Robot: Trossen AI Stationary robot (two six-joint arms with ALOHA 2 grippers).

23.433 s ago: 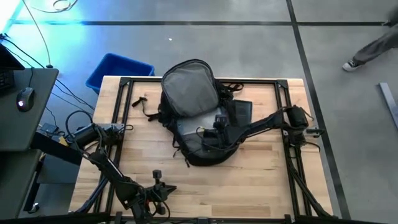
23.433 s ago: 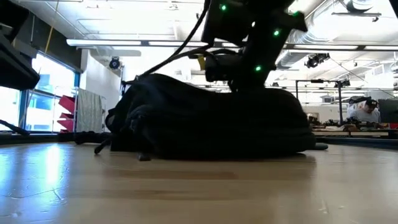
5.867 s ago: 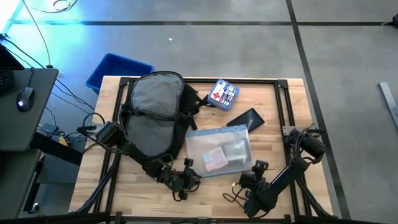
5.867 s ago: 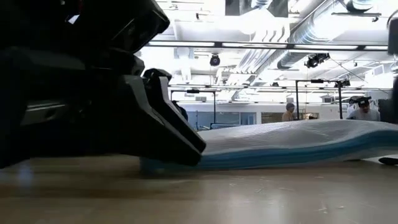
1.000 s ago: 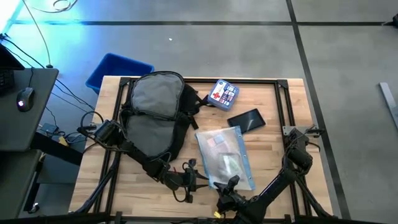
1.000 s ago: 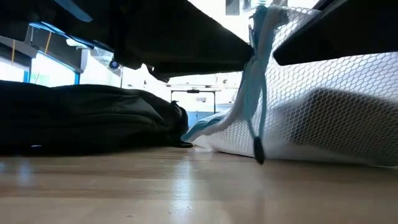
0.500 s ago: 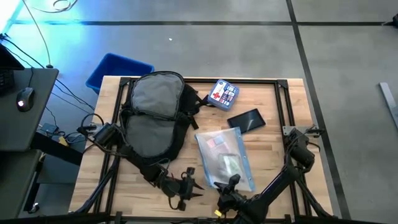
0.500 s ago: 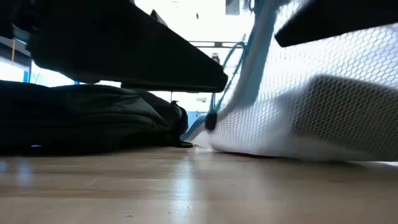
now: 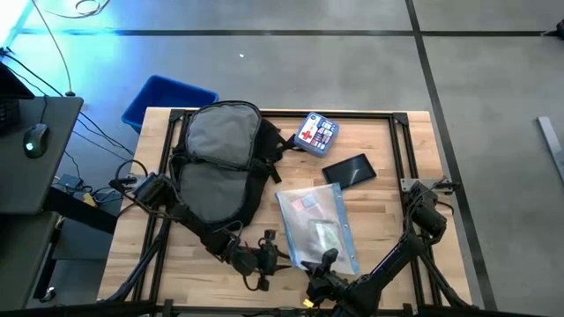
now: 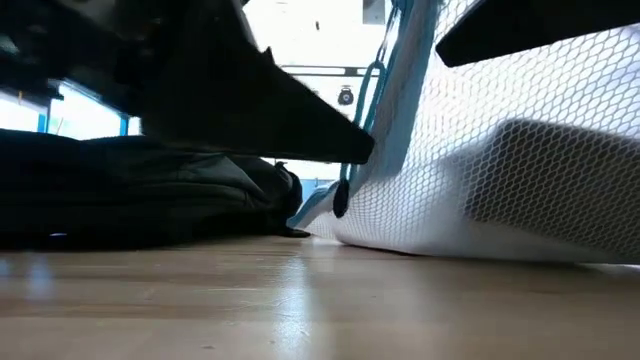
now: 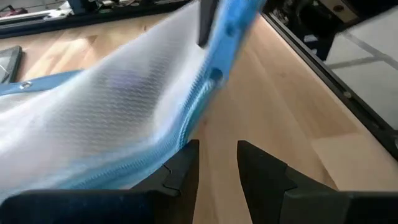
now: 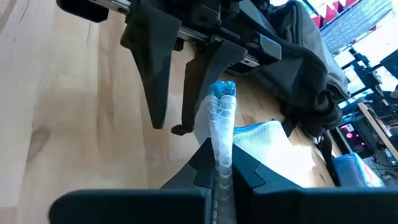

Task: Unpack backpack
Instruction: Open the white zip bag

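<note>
The black backpack (image 9: 211, 167) lies open on its back at the table's left, grey lining up. The clear zip pouch (image 9: 313, 220) with blue trim lies right of it, small items inside. My right gripper (image 9: 324, 261) is shut on the pouch's near end. My left gripper (image 9: 280, 255) stands open just left of that raised end. In the right wrist view its two fingers (image 12: 168, 118) hang beside the pouch's blue corner (image 12: 222, 90), and nothing is between them. My right gripper pinches the pouch's blue-trimmed near edge (image 12: 221, 146) between its two fingers, coming from the table's near side and slanting down. The near end is lifted and stands on edge, while the far end (image 9: 304, 198) stays on the table. My left gripper's finger (image 11: 183, 165) is right beside the pouch's zip edge (image 11: 193, 118); I cannot tell whether they touch.
A blue-and-white first-aid case (image 9: 317, 132) and a flat black device (image 9: 348, 170) lie at the far right of the table. A blue bin (image 9: 167, 99) stands on the floor past the far left corner. Bare wood lies at the near left.
My left gripper has sunk a little and edged toward the pouch's raised near end. That end has tipped up more steeply in my right gripper, and its zip pull has swung in toward my left gripper. The far end has stayed on the table.
</note>
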